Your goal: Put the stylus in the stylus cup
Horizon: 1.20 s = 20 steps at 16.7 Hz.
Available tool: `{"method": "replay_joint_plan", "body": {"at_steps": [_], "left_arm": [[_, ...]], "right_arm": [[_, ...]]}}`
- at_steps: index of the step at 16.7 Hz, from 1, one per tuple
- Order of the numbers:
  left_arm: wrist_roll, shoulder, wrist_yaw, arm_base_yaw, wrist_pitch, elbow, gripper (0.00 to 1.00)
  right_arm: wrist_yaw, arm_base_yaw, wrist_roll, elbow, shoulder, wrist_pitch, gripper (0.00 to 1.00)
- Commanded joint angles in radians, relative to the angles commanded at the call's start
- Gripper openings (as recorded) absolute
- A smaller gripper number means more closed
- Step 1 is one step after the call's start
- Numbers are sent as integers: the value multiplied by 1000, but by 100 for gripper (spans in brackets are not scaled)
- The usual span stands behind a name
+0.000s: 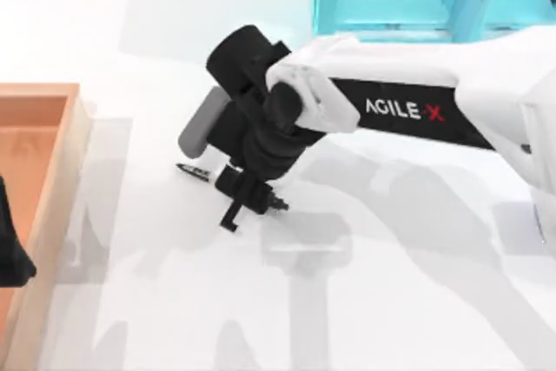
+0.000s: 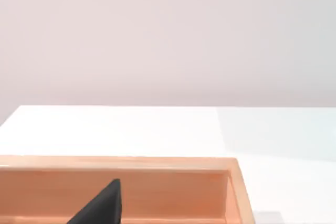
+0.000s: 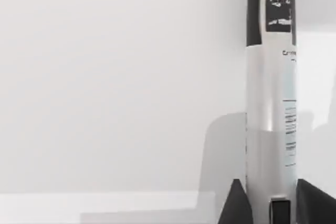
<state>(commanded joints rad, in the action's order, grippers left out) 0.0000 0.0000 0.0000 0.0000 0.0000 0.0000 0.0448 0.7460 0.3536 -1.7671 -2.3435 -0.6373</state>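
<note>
Right arm reached across the bench, left arm parked at the left edge.

The right arm is stretched from the right side toward the middle of the bench, its white forearm marked AGILE-X and its black wrist bent downward. The right claw [image 1: 252, 202] is pointed at the bench surface; in the right wrist view its fingers [image 3: 236, 205] are seen on either side of a slim pen-like body, closed against it. The left claw [image 1: 10, 245] is glimpsed as a dark shape at the left edge.
</note>
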Motion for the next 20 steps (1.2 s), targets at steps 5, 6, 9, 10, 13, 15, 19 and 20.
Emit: {"method": "replay_joint_plan", "body": {"at_steps": [5, 6, 9, 10, 13, 15, 19, 20], "left_arm": [[0, 0, 0, 0, 0, 0, 100], [0, 0, 0, 0, 0, 0, 100], [0, 0, 0, 0, 0, 0, 100], [0, 0, 0, 0, 0, 0, 100], [0, 0, 0, 0, 0, 0, 100], [0, 0, 0, 0, 0, 0, 100], [0, 0, 0, 0, 0, 0, 100], [0, 0, 0, 0, 0, 0, 100]], "right_arm": [[-36, 99, -89, 58, 236, -112, 0], [-45, 118, -105, 74, 292, -139, 0], [-57, 195, -174, 129, 426, -245, 0], [-67, 216, -192, 143, 451, -266, 0], [-81, 236, -210, 150, 471, -282, 0], [-77, 231, -210, 146, 468, -280, 0], [-21, 185, -159, 175, 466, -265, 0], [16, 153, -127, 193, 465, -255, 0]]}}
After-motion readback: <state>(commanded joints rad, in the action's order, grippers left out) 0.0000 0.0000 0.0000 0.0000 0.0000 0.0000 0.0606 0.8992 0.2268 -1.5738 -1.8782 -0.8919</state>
